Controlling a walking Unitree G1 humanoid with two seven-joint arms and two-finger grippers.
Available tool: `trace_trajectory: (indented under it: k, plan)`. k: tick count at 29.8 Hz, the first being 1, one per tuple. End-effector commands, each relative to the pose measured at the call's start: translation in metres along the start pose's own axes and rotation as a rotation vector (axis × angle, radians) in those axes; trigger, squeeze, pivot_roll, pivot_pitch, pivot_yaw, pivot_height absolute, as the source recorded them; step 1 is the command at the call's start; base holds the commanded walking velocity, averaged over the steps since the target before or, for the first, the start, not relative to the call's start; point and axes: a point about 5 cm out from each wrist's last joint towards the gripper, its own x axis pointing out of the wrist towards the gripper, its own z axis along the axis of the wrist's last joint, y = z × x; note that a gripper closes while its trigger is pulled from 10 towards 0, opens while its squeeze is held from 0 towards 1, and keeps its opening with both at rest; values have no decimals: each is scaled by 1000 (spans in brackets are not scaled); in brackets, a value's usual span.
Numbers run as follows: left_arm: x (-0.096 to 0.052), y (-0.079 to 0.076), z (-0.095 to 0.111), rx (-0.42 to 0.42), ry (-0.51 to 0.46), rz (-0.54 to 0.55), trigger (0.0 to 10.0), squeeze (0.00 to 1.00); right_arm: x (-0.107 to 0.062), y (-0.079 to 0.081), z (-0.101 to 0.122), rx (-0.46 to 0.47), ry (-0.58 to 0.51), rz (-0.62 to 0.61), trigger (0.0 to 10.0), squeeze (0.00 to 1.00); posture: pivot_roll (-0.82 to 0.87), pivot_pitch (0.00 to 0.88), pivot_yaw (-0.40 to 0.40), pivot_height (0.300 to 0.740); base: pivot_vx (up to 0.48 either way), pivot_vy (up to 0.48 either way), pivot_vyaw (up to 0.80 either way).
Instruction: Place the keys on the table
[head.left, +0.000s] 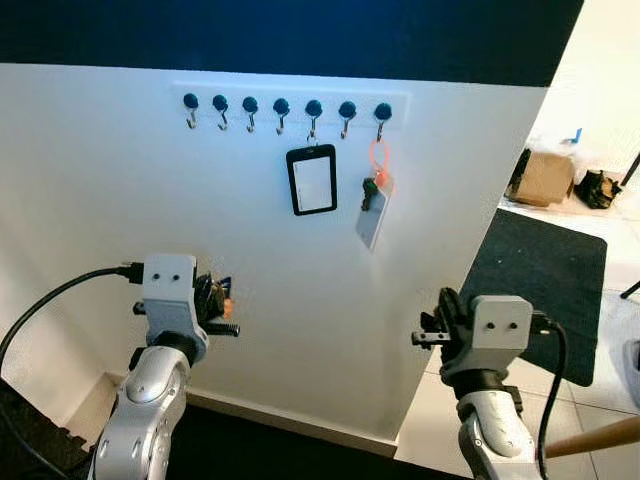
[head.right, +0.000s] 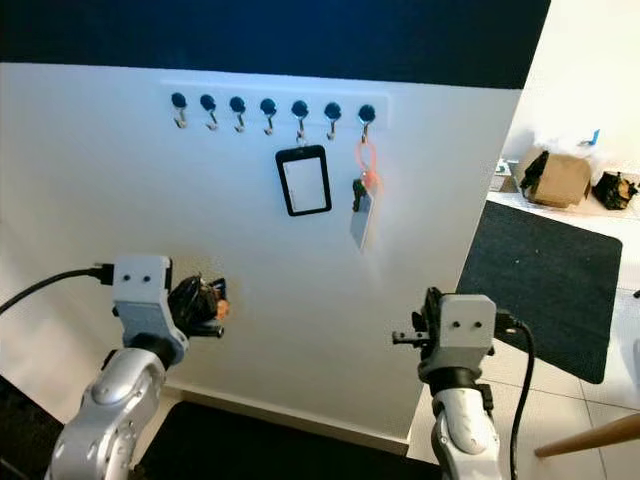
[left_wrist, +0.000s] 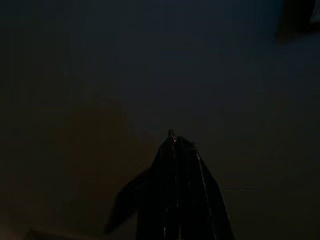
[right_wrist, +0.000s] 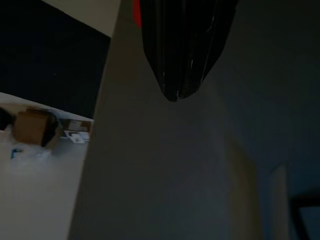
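Note:
The keys hang on the white wall from the rightmost hook of a hook rack, on an orange loop with a black key and a pale tag. A black-framed card holder hangs two hooks to their left. Both my arms are raised in front of the wall, well below the keys. The left gripper points at the wall low on the left. In the dark left wrist view its fingers lie together. The right gripper is low and right of the keys, its fingers also pressed together.
The white wall ends in a corner at my right. Beyond it lie a dark mat on a tiled floor, a cardboard box and a black bag. A wooden pole crosses the lower right.

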Motion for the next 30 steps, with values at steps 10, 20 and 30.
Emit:
trace_trajectory:
  k: [10,20,30]
  plan:
    - [2,1,-5,47,-2,12,10000,0,2,2,-4,29,5,4,10000,0,-38,129,32,740,0,0,0]
    - [4,0,-5,52,-3,3,10000,0,0,1,-6,35,13,-5,10000,0,-42,133,41,740,0,0,-451]
    - [5,-1,-6,56,0,-4,10000,0,-1,2,-8,30,19,-4,10000,0,-30,140,46,740,0,0,-800]
